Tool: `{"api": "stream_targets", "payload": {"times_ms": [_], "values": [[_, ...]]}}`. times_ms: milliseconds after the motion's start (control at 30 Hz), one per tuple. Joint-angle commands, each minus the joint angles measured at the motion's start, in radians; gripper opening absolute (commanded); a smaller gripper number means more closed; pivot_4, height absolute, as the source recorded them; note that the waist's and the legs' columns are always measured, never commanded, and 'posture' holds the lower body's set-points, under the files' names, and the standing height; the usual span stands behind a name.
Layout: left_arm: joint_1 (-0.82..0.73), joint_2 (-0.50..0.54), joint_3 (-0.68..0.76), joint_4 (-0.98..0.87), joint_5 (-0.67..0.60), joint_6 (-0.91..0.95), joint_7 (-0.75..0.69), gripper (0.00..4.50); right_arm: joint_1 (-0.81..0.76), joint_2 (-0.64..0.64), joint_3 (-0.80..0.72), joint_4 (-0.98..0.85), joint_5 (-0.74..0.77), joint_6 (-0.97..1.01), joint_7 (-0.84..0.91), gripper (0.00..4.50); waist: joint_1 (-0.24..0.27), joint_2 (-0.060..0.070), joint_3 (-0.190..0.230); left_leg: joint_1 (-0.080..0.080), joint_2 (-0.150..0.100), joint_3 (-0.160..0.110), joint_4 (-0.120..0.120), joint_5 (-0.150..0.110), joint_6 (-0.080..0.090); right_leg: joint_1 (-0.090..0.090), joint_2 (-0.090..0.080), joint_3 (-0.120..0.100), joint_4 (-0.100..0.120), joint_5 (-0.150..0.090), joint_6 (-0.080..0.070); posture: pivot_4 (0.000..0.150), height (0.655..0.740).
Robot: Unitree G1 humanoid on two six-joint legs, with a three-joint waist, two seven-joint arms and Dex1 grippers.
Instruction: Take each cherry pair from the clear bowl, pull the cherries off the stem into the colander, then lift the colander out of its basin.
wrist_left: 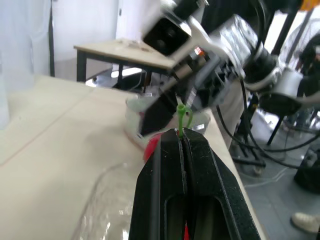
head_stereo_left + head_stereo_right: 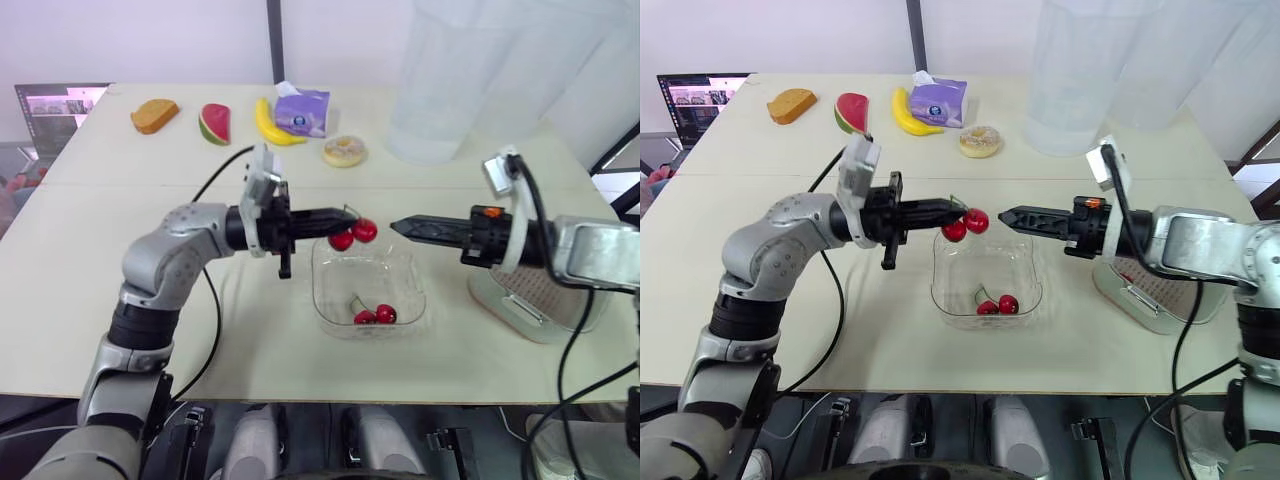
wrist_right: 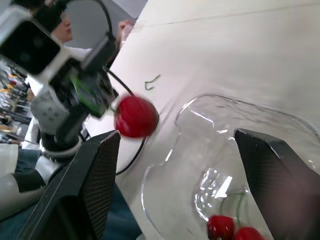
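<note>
1. My left jaws are clamped on the stem of the cherry pair (image 2: 353, 234), above the clear bowl (image 2: 320, 290).
2. My right jaws are wide open and empty, just right of it.
3. I'd grip one cherry squarely, then pull toward the colander (image 2: 548, 292).

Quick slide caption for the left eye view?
Left claw holds a cherry pair by its stem above the clear bowl's far rim; open right claw points toward it.

Head stereo pair looking down over table (image 2: 100, 300), two wrist cameras close in, facing each other across clear bowl (image 2: 397, 272).
</note>
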Motion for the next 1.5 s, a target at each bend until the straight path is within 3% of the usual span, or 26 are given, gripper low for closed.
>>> {"api": "stream_targets", "payload": {"times_ms": [33,533,1033,1133,1300,1500], "values": [[-0.031,0.002,0.044,-0.002,-0.074,0.072,0.013,0.0,0.01,-0.046,-0.037,-0.079,0.004,-0.013,0.057,3.85,-0.003,0.0,0.0,0.0,0.0,0.0,0.0,0.0,0.0,0.0,0.0,0.0,0.0,0.0,0.0,0.15,0.74],[-0.045,0.026,0.021,-0.004,-0.108,0.164,-0.041,0.0,-0.126,-0.038,0.078,-0.24,-0.275,-0.035,0.206,3.85,-0.001,0.0,0.0,0.0,0.0,0.0,0.0,0.001,-0.001,0.0,0.0,0.0,0.0,0.0,0.0,0.15,0.74],[-0.023,0.014,0.02,-0.037,-0.115,0.175,-0.027,0.0,-0.239,0.056,0.149,-0.219,-0.306,-0.035,0.197,3.85,0.0,0.0,0.0,-0.001,0.0,0.0,0.0,0.0,-0.001,-0.001,-0.002,-0.001,0.0,0.0,0.0,0.15,0.74],[-0.02,0.01,0.023,-0.043,-0.117,0.179,-0.021,0.0,-0.241,0.06,0.145,-0.221,-0.305,-0.032,0.195,2.98,-0.001,0.0,0.0,-0.001,0.0,0.0,0.0,0.0,-0.001,-0.001,-0.002,-0.001,0.0,0.0,0.0,0.15,0.74],[-0.017,0.01,0.021,-0.046,-0.117,0.177,-0.018,0.0,-0.239,0.063,0.144,-0.221,-0.298,-0.033,0.186,0.61,-0.001,0.0,0.0,-0.001,0.0,0.0,0.0,0.0,-0.001,-0.001,-0.002,-0.001,0.0,0.0,0.0,0.15,0.74],[-0.025,-0.001,0.023,-0.037,-0.109,0.168,-0.002,0.0,-0.233,0.056,0.144,-0.231,-0.291,-0.028,0.189,0.4,-0.001,0.0,0.0,-0.001,0.0,0.0,0.0,0.0,-0.001,-0.001,-0.002,-0.001,0.0,0.0,0.0,0.15,0.74]]}}
